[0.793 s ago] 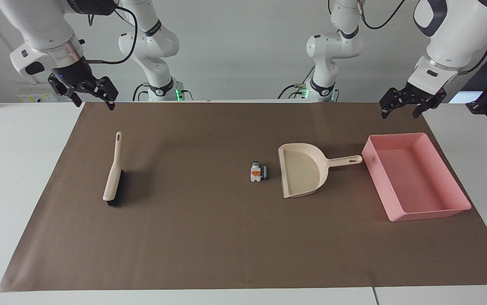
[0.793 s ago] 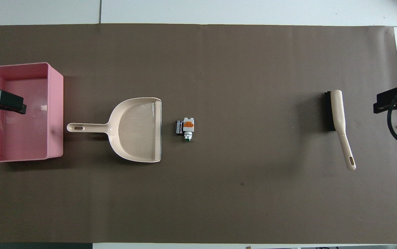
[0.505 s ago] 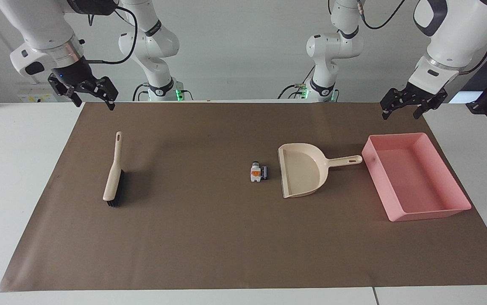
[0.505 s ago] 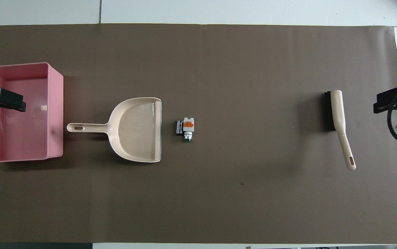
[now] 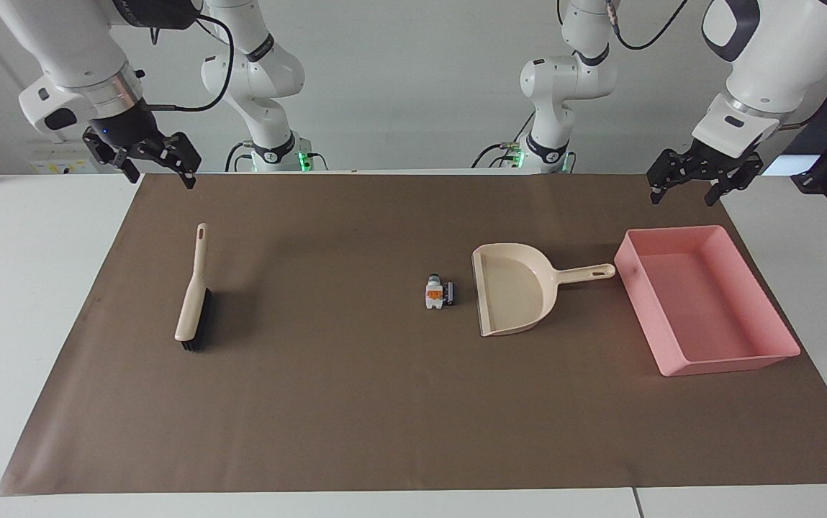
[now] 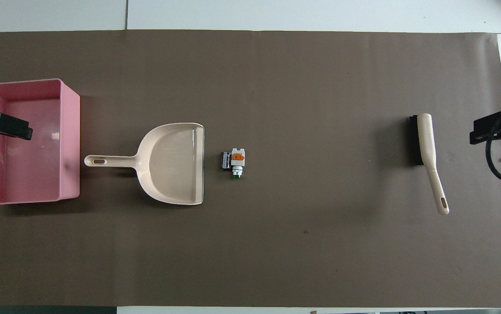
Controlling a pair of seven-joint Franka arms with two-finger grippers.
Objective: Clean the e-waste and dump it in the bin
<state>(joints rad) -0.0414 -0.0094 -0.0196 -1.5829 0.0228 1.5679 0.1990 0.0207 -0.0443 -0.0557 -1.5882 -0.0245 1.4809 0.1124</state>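
My left pincer (image 5: 685, 188) hangs in the air with its fingers spread wide and nothing between them, over the edge of the brown mat (image 5: 355, 403) at the left arm's end of the counter (image 5: 17, 288). From above, it shows over the bin (image 5: 672, 360). My right pincer (image 5: 156, 162) hangs the same way at the right arm's end, fingers apart and empty, over the mat's edge at that end.

The bin is a shallow pink tray with upright walls, and it rests on the mat at the left arm's end. Just beside it lies the beige dustpan (image 5: 510, 291), flat on the mat, its handle pointing at the bin (the tip comes very close to the bin's wall, though I cannot tell whether they touch) and its wide mouth facing the middle of the counter.

The e-waste (image 5: 438, 293) sits on the mat just in front of the dustpan's mouth, apart from its lip: a white-grey scrap with an orange mark, and a black scrap pressed against it on the dustpan's side. A small green bit shows at one end of the white scrap from above.

The brush (image 5: 192, 302) lies well apart from all this, toward the right arm's end, its beige handle pointing toward me and its black bristles turned toward the middle of the counter.
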